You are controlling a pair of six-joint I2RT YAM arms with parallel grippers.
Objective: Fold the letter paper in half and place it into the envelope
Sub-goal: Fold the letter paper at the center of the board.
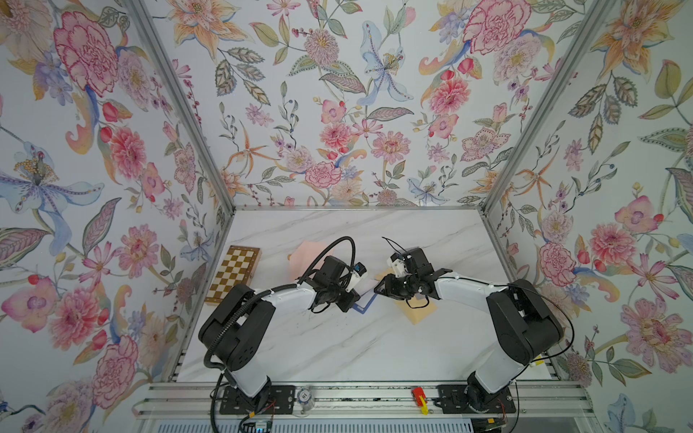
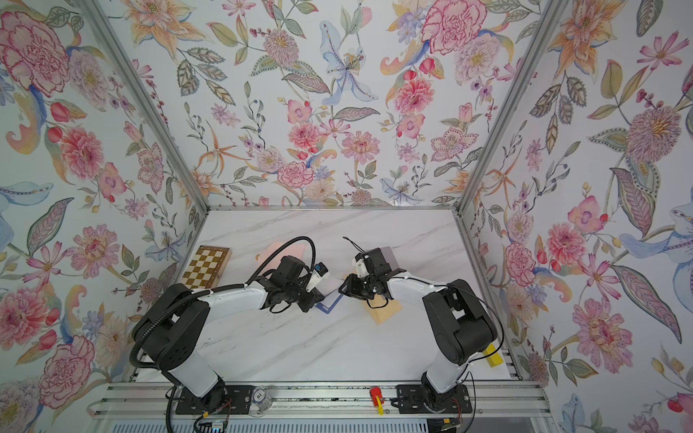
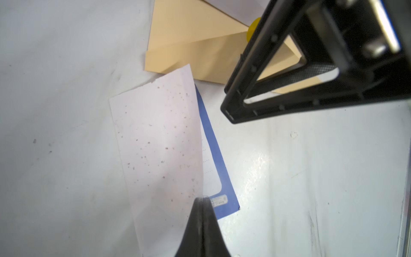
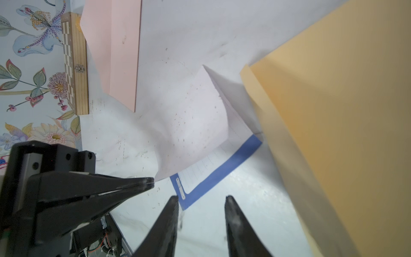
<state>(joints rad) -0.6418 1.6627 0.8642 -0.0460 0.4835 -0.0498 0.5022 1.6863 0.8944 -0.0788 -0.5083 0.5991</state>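
letter paper [image 3: 160, 138], curled over itself, corner clamped in l gripper [image 3: 202, 199], jaws together; r gripper [image 4: 202, 197] apart & empty, near tan envelope [image 3: 189, 51] on surface [image 3: 311, 178].

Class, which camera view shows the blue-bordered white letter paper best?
Right wrist: the blue-bordered white letter paper appears nearly whole, its flap curling over. Left wrist crops it; both top views show only a corner.

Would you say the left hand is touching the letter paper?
Touching: the right wrist view shows the left hand pinching a corner of the letter paper.
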